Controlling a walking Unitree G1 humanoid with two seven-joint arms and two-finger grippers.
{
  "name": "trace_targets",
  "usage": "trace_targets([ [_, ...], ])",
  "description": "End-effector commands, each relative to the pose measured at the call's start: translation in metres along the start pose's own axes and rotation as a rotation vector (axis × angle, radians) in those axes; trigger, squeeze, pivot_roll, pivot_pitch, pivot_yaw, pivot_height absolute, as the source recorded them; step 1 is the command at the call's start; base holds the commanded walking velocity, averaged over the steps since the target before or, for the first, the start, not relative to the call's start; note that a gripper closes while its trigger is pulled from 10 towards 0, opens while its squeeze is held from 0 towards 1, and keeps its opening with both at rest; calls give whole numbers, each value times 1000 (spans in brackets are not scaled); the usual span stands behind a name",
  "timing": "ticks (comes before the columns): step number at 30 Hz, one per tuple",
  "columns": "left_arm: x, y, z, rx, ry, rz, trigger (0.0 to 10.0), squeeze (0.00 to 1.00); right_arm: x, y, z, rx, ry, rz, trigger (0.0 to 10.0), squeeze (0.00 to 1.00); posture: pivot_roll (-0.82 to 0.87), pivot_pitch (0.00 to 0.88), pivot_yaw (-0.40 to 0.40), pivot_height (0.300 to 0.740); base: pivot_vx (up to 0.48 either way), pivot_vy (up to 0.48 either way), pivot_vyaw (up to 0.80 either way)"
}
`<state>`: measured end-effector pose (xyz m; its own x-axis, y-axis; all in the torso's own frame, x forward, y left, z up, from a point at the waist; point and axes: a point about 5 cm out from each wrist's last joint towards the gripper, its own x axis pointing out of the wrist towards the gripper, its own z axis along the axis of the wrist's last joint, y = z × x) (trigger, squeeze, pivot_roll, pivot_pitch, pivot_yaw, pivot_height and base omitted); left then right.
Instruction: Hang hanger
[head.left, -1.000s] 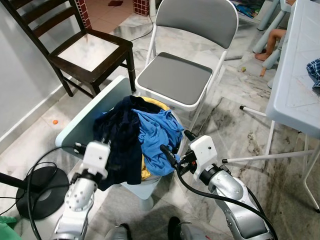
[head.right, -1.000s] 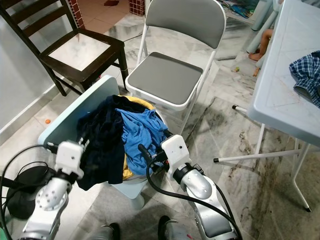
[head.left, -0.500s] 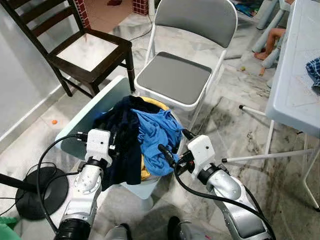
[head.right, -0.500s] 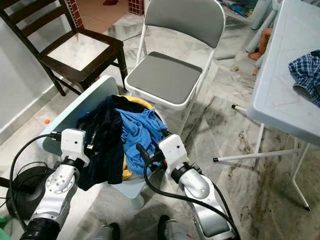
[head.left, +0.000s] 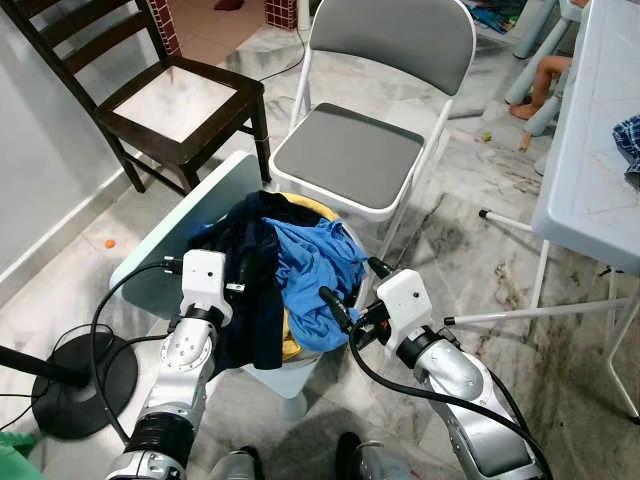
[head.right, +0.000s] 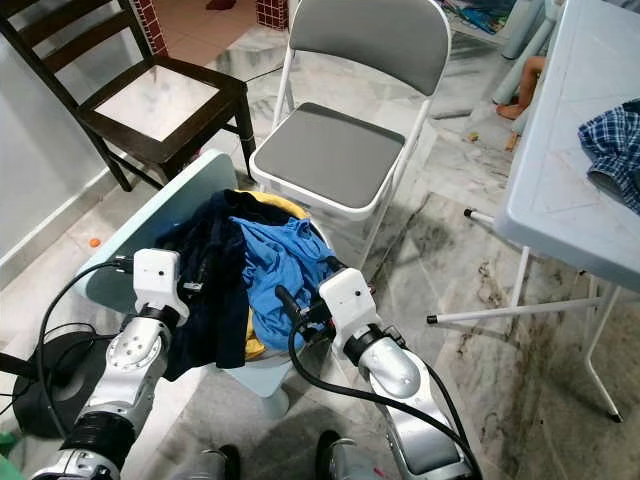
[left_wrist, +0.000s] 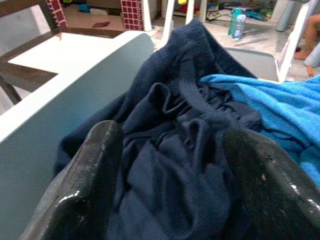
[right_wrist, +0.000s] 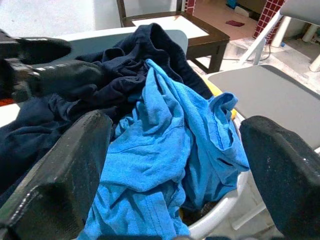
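Two garments top the heap in the white laundry basket (head.left: 285, 378): a dark navy garment (head.left: 250, 270) on its left side and a blue shirt (head.left: 315, 265) on its right, with a strip of yellow cloth (head.left: 315, 208) showing at the far rim. A hanger cannot be made out among them; if one is there, it is hidden by the cloth.

The left end effector (left_wrist: 170, 165) is pushed against the navy garment at the basket's left rim. Its fingers (left_wrist: 90, 185) are spread wide, with folds of the dark cloth lying between them; nothing is pinched. The right end effector (head.left: 357, 290) is held at the basket's right rim, just beside the blue shirt. Its fingers (right_wrist: 60, 175) are likewise spread apart and grip nothing.

Compared with a second ago, the left arm has been lowered and brought in towards the heap, so that its white wrist block now sits close against the navy garment. The right arm is seen almost where it was, and the clothes lie as before.

A pale blue-green chair back stands at the basket's left side. Behind the basket a grey folding chair (head.left: 350, 155) stands on the marble floor (head.left: 470, 230), with a dark wooden chair (head.left: 180, 100) to its left. A white table (head.left: 590, 150) is seen on the right, with a checked cloth (head.right: 610, 150) lying on it.
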<state>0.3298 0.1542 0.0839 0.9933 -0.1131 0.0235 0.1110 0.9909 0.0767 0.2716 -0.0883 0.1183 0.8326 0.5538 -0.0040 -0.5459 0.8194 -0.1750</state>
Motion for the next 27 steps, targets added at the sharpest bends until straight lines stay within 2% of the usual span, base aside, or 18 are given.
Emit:
trace_targets([
  [1,-2,-3,-10,-3,51,-12,10000,1000,-2,3,-1,2,3,3,10000,0,147,279,-30,740,0,0,0],
  [2,-2,-4,-13,-8,73,-19,10000,996,-2,3,-2,1,6,7,10000,0,147,279,-30,740,0,0,0],
  [3,-2,-4,-17,-16,94,-23,10000,675,-3,4,-2,3,7,10,10000,0,146,279,-30,740,0,0,0],
  [4,-2,-4,-18,-18,100,-24,10000,675,-3,4,-2,3,7,12,10000,0,144,278,-30,740,0,0,0],
  [5,-2,-4,-19,-16,113,-27,10000,0,-3,4,-2,2,9,15,10000,0,143,278,-30,740,0,0,0],
  [10,1,-4,-26,-38,177,-29,10000,0,-3,-1,-2,-3,11,1,10000,0,138,275,-26,740,0,0,0],
  [11,2,-3,-27,-41,188,-27,0,0,-3,-2,-1,-4,11,-1,10000,0,136,273,-25,740,0,0,0],
  [27,4,6,-31,-36,239,-6,0,0,-4,4,-1,5,7,-4,10000,0,129,275,-16,740,0,0,0],
])
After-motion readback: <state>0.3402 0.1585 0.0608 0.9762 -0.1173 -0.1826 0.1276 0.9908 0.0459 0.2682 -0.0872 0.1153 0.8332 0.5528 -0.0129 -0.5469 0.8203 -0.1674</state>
